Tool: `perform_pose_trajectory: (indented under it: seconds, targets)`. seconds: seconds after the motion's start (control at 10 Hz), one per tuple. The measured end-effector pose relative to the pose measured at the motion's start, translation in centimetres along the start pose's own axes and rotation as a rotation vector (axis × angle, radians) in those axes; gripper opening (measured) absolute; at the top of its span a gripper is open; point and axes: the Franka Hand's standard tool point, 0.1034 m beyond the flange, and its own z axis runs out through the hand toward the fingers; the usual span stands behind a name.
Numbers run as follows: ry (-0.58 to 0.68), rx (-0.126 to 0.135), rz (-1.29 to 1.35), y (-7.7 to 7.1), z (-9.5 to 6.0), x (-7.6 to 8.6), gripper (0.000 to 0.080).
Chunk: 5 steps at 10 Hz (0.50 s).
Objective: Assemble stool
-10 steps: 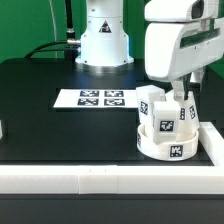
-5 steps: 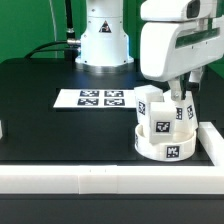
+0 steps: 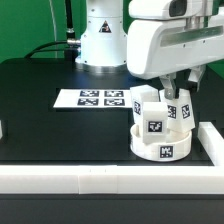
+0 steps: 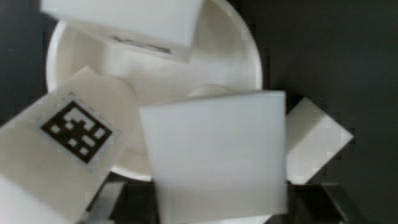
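Observation:
The round white stool seat (image 3: 160, 150) lies on the black table at the exterior view's right, with white blocky legs standing in it. One leg (image 3: 153, 118) shows a marker tag towards the front. My gripper (image 3: 177, 95) comes down from above and is shut on another leg (image 3: 183, 112) standing in the seat. In the wrist view that held leg (image 4: 214, 150) fills the middle between my dark fingers (image 4: 125, 200), with the gripper (image 4: 214, 202) closed round it. A tagged leg (image 4: 71, 125), a further leg (image 4: 134, 20) and the seat rim (image 4: 68, 60) lie around it.
The marker board (image 3: 103, 98) lies flat mid-table. A long white rail (image 3: 90, 178) runs along the front edge and turns up the exterior view's right side (image 3: 212, 140), close to the seat. The robot base (image 3: 103, 40) stands at the back.
My gripper has shifted towards the exterior view's left, still shut on the leg. The seat with its legs has moved the same way, away from the right rail.

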Motion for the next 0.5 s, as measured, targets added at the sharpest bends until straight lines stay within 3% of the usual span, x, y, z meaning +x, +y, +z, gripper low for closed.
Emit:
perform_pose_trajectory:
  seconds: [0.5]
  targets:
    - [-0.001,0.001,0.457,-0.60,0.55,0.14,0.0337]
